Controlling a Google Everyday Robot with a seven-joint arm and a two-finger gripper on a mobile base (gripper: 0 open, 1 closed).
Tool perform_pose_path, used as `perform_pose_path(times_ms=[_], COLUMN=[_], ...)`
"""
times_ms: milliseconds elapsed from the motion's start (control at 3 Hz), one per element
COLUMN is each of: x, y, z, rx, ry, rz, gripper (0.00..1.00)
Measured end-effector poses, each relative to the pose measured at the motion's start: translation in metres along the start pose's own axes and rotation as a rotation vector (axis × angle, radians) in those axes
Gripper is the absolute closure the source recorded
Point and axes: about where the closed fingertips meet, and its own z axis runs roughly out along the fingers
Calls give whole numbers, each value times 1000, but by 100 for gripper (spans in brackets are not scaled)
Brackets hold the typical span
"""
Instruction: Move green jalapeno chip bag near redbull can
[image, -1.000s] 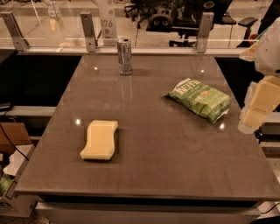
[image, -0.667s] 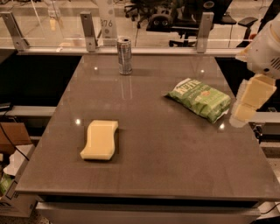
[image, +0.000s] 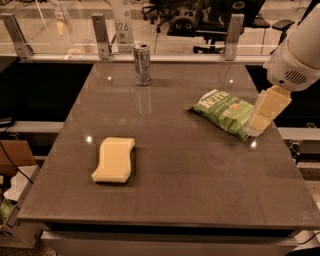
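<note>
The green jalapeno chip bag (image: 226, 112) lies flat on the right side of the dark table (image: 170, 165). The redbull can (image: 142, 63) stands upright near the table's far edge, left of centre, well apart from the bag. My gripper (image: 266, 112) hangs from the white arm at the right edge of the view. Its pale fingers point down and sit right beside the bag's right end.
A pale yellow sponge block (image: 115, 159) lies on the left front part of the table. Metal posts and a glass rail (image: 100, 35) run along the far edge. Office chairs stand behind the rail. Boxes sit on the floor at the lower left.
My gripper has moved left and slightly down, from beyond the table's right edge to right beside the bag's right end. The bag, can and sponge have not moved.
</note>
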Motion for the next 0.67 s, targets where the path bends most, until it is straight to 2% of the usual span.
perform_pose_path(times_ms=[667], x=[10], y=[-22], z=[55], rx=[-21], ry=[22], rz=[104], gripper=[0])
